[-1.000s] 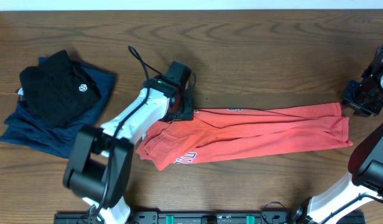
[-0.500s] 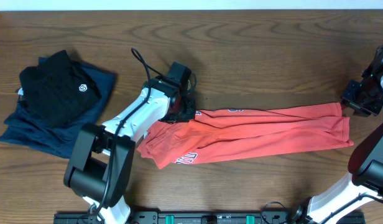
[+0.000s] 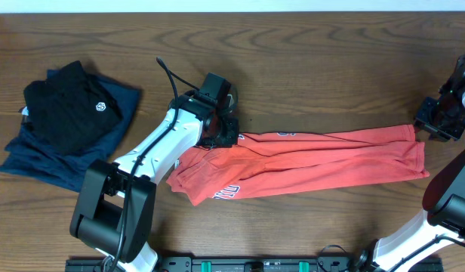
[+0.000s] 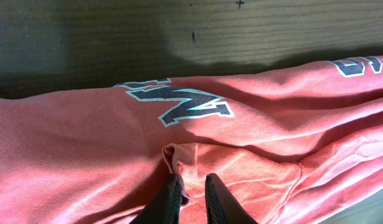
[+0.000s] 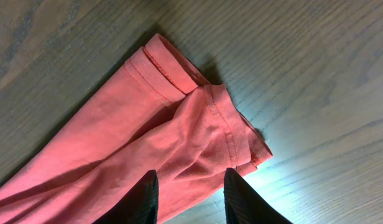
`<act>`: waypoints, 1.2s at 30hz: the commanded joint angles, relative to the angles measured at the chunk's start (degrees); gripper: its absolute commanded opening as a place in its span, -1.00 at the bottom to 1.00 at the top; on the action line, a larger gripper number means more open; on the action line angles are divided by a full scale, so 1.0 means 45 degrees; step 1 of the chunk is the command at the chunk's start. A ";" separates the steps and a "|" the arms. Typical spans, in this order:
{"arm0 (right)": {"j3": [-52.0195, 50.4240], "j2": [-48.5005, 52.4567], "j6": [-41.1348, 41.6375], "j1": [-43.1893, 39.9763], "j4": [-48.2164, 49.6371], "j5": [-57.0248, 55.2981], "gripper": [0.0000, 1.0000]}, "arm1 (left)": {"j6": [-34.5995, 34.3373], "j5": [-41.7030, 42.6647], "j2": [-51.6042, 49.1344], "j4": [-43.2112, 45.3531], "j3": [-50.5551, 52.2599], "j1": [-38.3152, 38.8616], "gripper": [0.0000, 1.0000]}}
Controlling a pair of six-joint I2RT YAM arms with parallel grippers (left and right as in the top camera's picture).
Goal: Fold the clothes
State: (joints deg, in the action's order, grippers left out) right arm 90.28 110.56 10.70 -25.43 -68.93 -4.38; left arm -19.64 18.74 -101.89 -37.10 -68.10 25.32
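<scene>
**Left arm resettled, gripper above the shirt**

Only the left arm [image 3: 153, 151] had shifted since the earlier frame, its elbow swinging slightly; the shirt [image 3: 315, 162] had not moved. A dark pile [image 3: 66, 121] sat far left, apart. The left gripper [image 4: 193, 180] was nearly closed and empty above the shirt near the lettering. The shirt lay as a long band across mid-table [image 3: 331, 68]. The right gripper [image 5: 191, 177] hovered part open and empty over its right end. We judged the cloth light and limp, best taken at corners. Only the left wrist view showed the gap between the left fingers; overhead hid it.
</scene>
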 commanded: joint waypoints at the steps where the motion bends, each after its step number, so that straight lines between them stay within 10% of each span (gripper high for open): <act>1: 0.0078 -0.0010 -0.0019 0.0058 -0.0010 0.0024 -0.33 | 0.0121 -0.0034 -0.0121 -0.0073 0.0039 0.0117 -0.66; 19: 0.0078 -0.0010 -0.0019 0.0049 -0.0034 0.0029 -0.33 | 0.0253 -0.1375 -0.0437 -0.0121 0.0087 0.0189 -0.56; 25: 0.0078 -0.0010 -0.0019 0.0049 -0.0029 0.0029 -0.33 | 0.0447 -0.1161 -0.0437 -0.0117 0.0087 0.0350 -0.88; 33: 0.0078 -0.0010 -0.0015 0.0049 -0.0019 0.0029 -0.33 | 0.5615 0.6368 -0.0306 0.0126 -0.0180 0.1559 -0.88; 36: 0.0078 -0.0010 -0.0015 0.0049 -0.0019 0.0029 -0.33 | 0.6261 0.6222 -0.0311 0.0287 -0.0180 0.2137 -0.88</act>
State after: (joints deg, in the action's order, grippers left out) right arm 90.30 110.56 10.70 -25.43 -68.99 -4.36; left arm 0.08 39.03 -103.07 -36.18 -68.10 33.17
